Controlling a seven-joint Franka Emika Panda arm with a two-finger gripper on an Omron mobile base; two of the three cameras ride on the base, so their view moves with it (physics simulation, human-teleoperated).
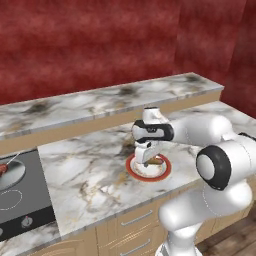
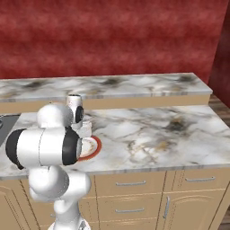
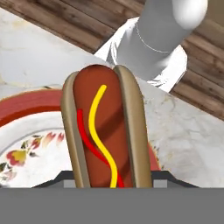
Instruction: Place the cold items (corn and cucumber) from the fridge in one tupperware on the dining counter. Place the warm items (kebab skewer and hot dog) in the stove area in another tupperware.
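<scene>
The hot dog [image 3: 105, 131], a brown bun with red and yellow sauce lines, lies lengthwise between my fingers in the hand view, over a white plate [image 3: 26, 148] with a red rim and a flower pattern. My gripper [image 1: 148, 159] points down onto that plate [image 1: 162, 172] on the marble counter and is shut on the hot dog. Whether the hot dog still touches the plate I cannot tell. At the far left, the kebab skewer [image 1: 3, 168] lies in a grey pan [image 1: 12, 177] on the stove. In the right base view my arm hides most of the plate [image 2: 92, 148].
The black stove [image 1: 25, 205] takes the counter's left end. Behind the lower marble counter [image 1: 90, 170] runs a raised marble ledge [image 1: 100, 102] against the red wall. Drawers [image 2: 130, 184] sit under the counter's front edge, with wooden floor to the right.
</scene>
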